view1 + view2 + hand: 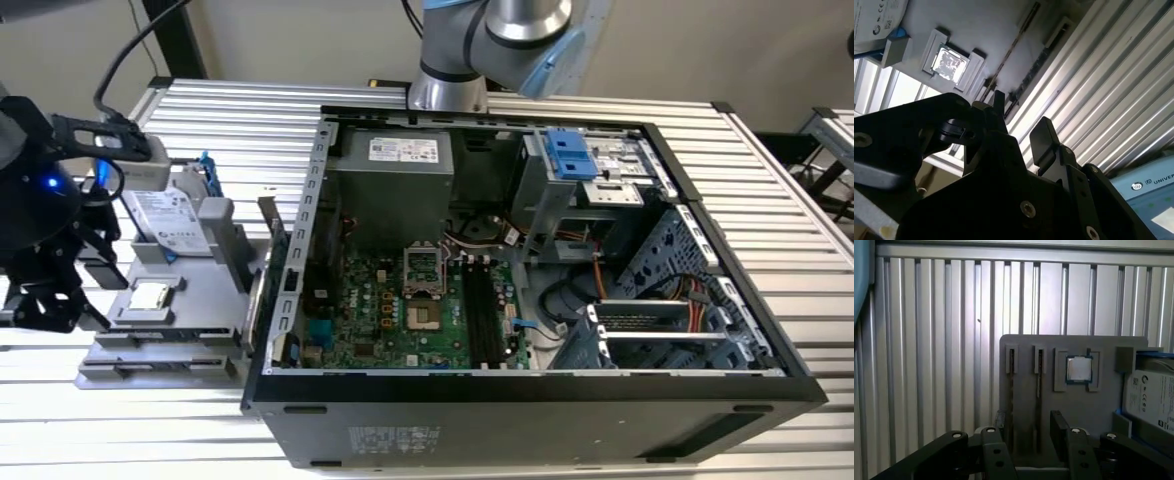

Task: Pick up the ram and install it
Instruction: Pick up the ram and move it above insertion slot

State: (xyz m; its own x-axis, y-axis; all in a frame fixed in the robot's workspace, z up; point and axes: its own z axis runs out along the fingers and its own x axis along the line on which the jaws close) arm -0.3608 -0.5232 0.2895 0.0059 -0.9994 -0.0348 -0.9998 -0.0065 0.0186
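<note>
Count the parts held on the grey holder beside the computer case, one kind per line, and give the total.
ram sticks: 2
processor chip: 1
hard drive: 1
expansion card: 1
Total: 5

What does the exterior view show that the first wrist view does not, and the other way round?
Exterior view: the open computer case with its motherboard, and the arm's base. First wrist view: two ram sticks edge-on in slots of the grey tray, with the open gripper near them. Both: that tray, the processor chip, the hard drive and the ribbed table.
</note>
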